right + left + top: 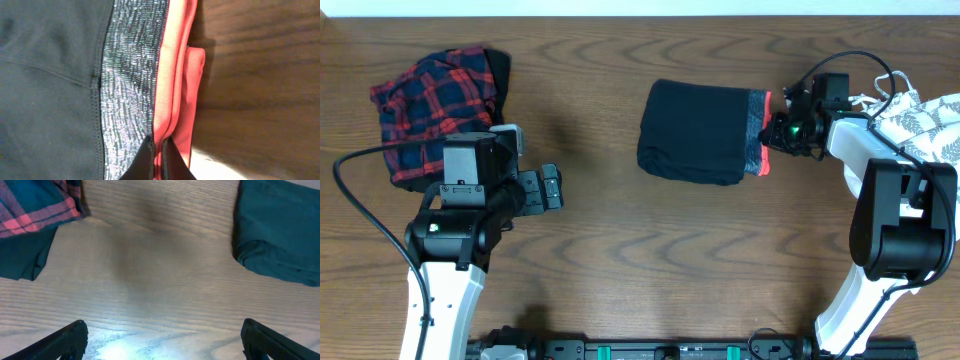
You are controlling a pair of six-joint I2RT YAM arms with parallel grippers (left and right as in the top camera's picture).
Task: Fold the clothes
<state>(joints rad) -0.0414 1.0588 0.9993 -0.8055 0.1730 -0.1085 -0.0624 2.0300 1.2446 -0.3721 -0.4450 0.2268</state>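
Black leggings [698, 130]: folded, centre of wooden table [620, 260], grey-and-coral waistband [758, 128] facing right; right gripper [778, 132]: jaws clenched on waistband's coral edge; left gripper [552, 187]: jaws released, over bare wood; plaid piece [430, 100]: folded, far left; leaf-print top [928, 122]: far right.

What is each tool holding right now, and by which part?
Right tool pinches the folded black leggings by the coral-red waistband edge. Left tool is open, holding nothing.
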